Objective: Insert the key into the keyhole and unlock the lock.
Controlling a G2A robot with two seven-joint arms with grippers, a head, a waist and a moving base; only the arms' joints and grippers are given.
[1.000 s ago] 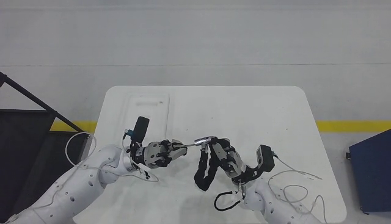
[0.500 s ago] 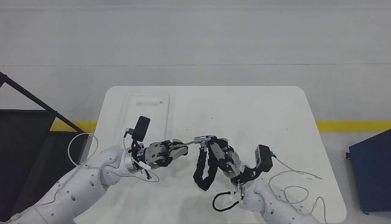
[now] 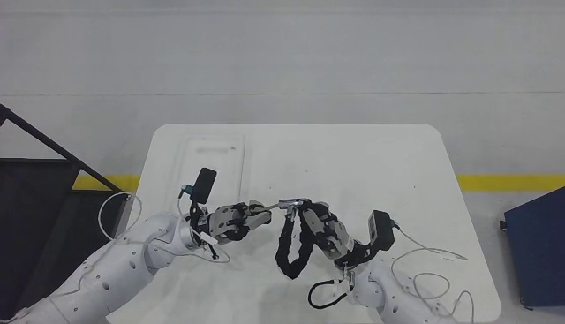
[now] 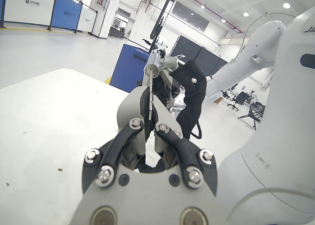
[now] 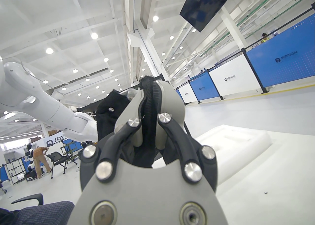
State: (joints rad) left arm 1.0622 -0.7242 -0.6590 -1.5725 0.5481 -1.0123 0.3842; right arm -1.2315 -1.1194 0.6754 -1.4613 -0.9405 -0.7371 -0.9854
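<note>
- Your left end effector [image 4: 150,106] is pinched tight on the key [image 4: 150,95]. The blade is edge-on and points straight ahead of it, in line with the keyhole [image 4: 150,71].
- The key tip is at the keyhole and looks partly in, but I can't tell how deep.
- Your right end effector [image 5: 149,103] clamps the lock [image 4: 157,63] by its black sleeve [image 5: 147,122]. The cylinder is up off the table [image 4: 44,117], facing the key, likely braced for the turn.

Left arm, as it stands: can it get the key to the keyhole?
Likely yes. The left gripper is shut on the key, whose tip meets the keyhole. The lock, held by the right gripper, faces it with nothing between.
</note>
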